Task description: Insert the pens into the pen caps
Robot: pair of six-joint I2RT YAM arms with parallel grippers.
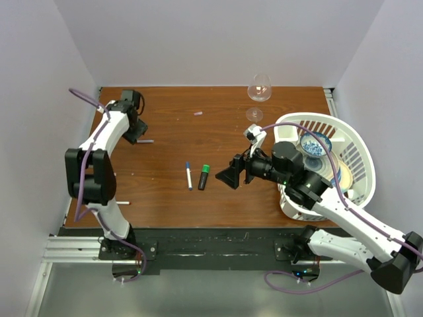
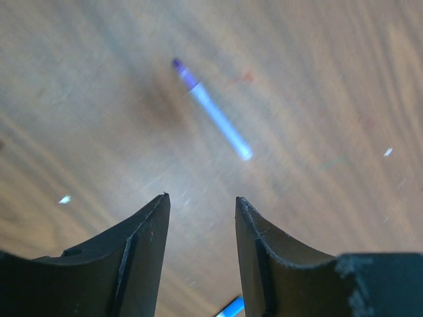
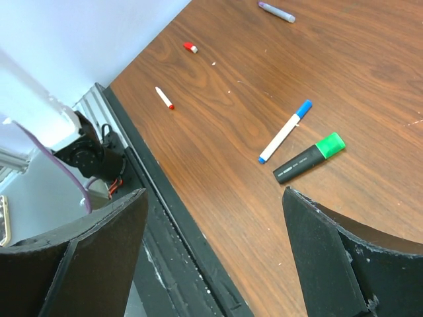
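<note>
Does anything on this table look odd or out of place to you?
Yes: a wine glass stands at the far edge and a white basket of dishes sits on the right, odd company for pens. Nothing looks spilled or broken.

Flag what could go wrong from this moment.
1. The thin grey pen lies flat, blurred, below the open jaws of the left gripper; a pinch could land off-centre and roll it.
2. The red-tipped pen lies near the near edge of the table; a nudge might push it off.
3. The wine glass stands on the side of the right arm; a wide swing could tip it.
</note>
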